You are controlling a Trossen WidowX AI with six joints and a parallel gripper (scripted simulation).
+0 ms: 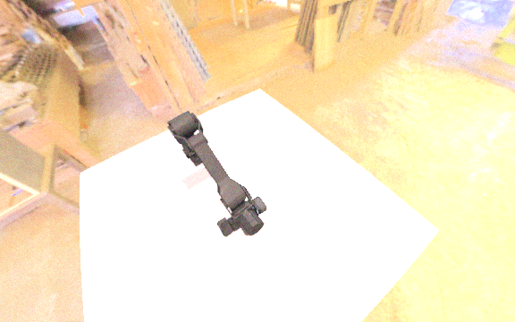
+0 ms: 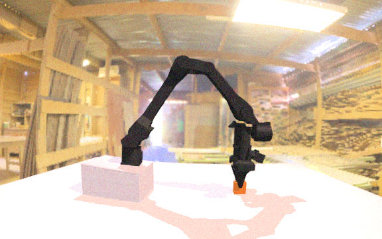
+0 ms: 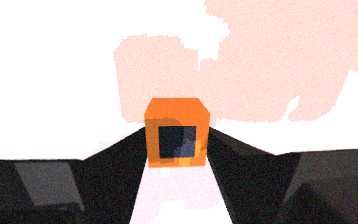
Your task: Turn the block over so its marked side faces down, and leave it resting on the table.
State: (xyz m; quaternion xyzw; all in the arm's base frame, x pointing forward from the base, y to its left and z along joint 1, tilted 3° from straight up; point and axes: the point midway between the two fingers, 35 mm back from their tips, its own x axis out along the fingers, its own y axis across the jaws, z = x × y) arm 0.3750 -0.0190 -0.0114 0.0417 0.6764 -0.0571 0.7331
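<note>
Claw (image 3: 177,142) grips orange block (image 3: 177,131) mid-table (image 1: 329,250), dark mark up, edges well away.

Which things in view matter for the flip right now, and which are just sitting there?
For the job:
- orange block, dark marked face toward the wrist camera
- gripper, shut on the block's two sides
- white table, where the block rests

Just there:
- pale box under the arm's base
- wooden shed behind, blurred

The setting was a timber workshop or lumber barn: stacked planks (image 2: 350,119) stood right of the gripper (image 2: 240,184), wooden posts (image 2: 50,96) to its left, corrugated roofing (image 2: 191,36) overhead.
</note>
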